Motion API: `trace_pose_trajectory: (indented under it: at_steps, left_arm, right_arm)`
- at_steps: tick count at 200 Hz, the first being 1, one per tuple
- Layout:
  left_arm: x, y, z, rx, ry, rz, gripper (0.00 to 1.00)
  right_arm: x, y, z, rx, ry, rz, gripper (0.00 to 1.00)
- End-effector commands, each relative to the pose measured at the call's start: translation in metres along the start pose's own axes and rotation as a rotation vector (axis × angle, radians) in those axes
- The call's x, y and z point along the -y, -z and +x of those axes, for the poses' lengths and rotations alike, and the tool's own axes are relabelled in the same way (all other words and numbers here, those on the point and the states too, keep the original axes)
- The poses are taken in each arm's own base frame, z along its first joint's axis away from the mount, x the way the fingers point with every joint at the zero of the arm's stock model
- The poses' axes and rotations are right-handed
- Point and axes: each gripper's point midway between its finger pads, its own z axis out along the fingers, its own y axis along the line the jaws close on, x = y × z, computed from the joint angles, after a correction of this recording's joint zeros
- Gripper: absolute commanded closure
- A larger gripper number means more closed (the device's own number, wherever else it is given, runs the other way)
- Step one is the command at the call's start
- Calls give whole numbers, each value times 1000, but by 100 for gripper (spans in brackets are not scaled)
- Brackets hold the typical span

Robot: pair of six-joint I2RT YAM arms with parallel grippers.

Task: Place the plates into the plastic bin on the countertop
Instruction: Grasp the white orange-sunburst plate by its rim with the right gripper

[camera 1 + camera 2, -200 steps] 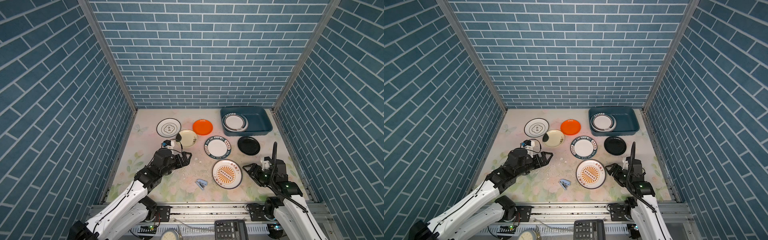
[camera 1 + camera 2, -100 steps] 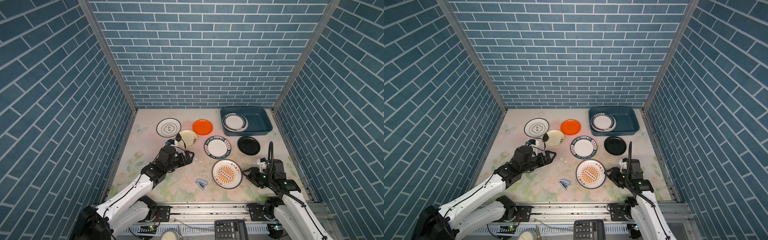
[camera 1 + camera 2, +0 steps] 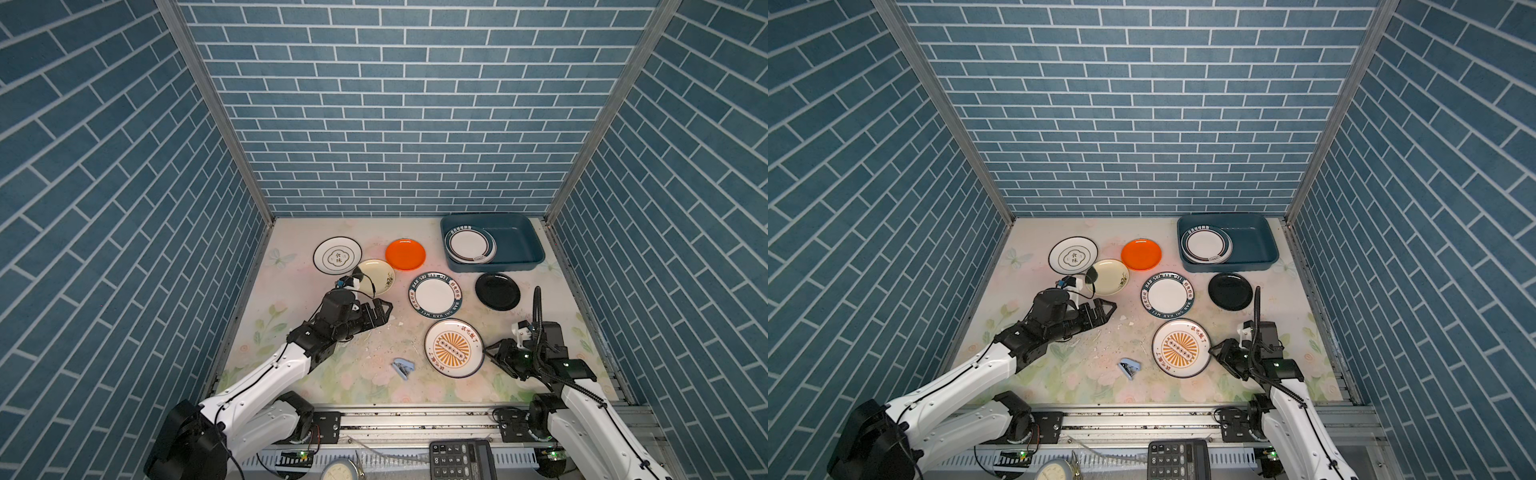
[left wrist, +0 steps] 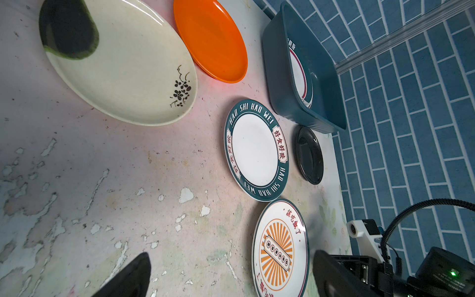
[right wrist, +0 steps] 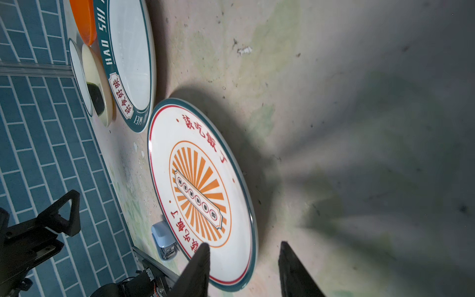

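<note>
Right tool (image 5: pixel 244 244) dropped to sunburst plate (image 3: pixel 454 348), lower right in both top views, jaws narrowed from wide to straddle its rim; plate flat on worktop (image 3: pixel 353 386), plastic bin (image 3: pixel 519 239) upper right; lift looks next; left tool (image 3: pixel 384 309) wide.

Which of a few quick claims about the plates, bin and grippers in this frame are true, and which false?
1. The bin already holds plates. True.
2. The black plate lies in the bin. False: it lies on the countertop, just in front of the bin.
3. The left gripper grips the cream plate. False: it is open and empty, beside that plate.
4. The right gripper is astride the rim of the sunburst plate, jaws apart. True.
</note>
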Motion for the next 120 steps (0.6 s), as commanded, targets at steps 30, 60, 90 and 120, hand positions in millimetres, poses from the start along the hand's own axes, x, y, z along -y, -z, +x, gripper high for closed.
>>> trace_pose_trajectory:
  at_steps: [30,60,90,120]
  left_arm:
    - [13,2,-8,18,-10,35,0]
    - [15,2,-10,18,-11,33,0]
    - [13,-1,-9,13,-5,26,0]
    - [14,-5,-8,4,3,26,0]
  right_arm:
    - [0,-11,-3,-11,33,-28,59]
    - [0,-16,-4,-21,44,-39,58]
    - [6,-21,-3,-30,45,-29,58]
    - [8,-24,-3,-41,47,-22,62]
